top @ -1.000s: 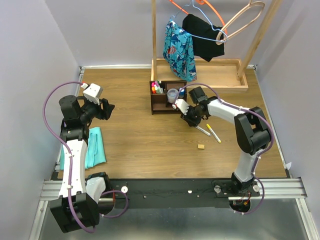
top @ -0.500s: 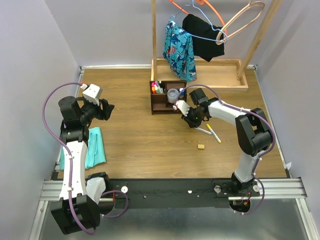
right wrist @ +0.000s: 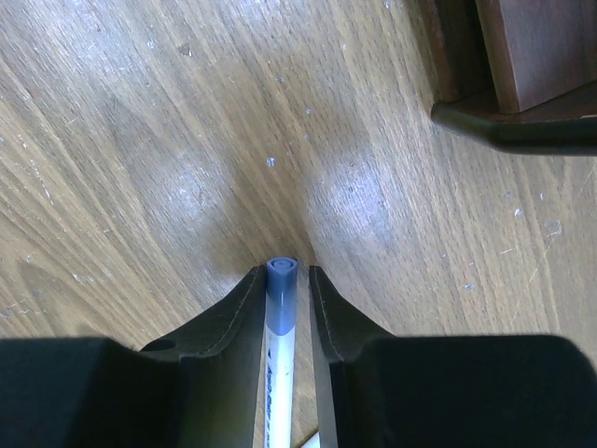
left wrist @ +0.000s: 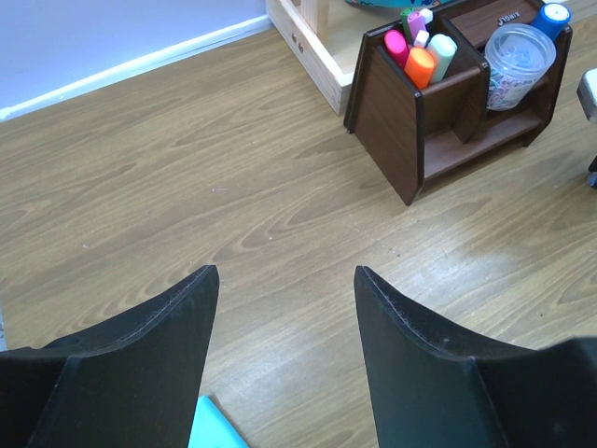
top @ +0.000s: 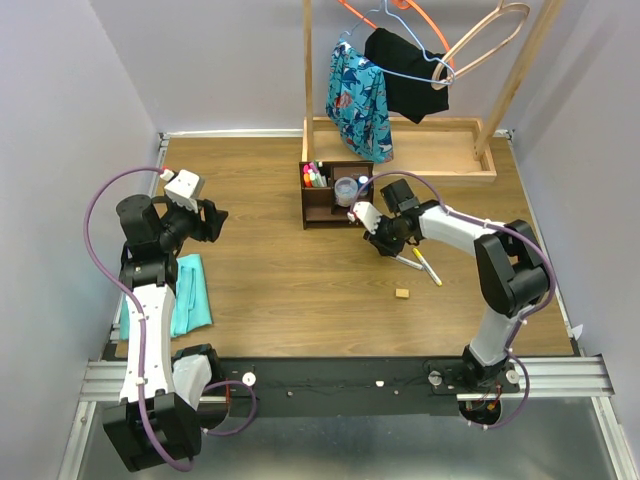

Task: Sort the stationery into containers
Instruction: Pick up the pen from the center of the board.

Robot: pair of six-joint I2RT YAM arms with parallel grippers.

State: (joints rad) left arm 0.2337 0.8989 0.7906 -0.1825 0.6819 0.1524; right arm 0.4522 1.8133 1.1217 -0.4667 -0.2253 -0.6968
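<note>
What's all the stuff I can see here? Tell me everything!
desk organizer: one, dark brown, back of table
highlighters: several, pink, orange, pale green, standing in the organizer
clear tub: one, in the organizer
blue-capped marker: one, white, on table right of organizer
yellow-capped marker: one, white, beside it
eraser: one, tan, near the markers
cloth: one, teal, left edge
clothes rack: one, light wood, at back, holding hangers, a teal garment, a black garment
left end effector: one, black, open, at left
right end effector: one, black, fingers either side of blue-capped marker
</note>
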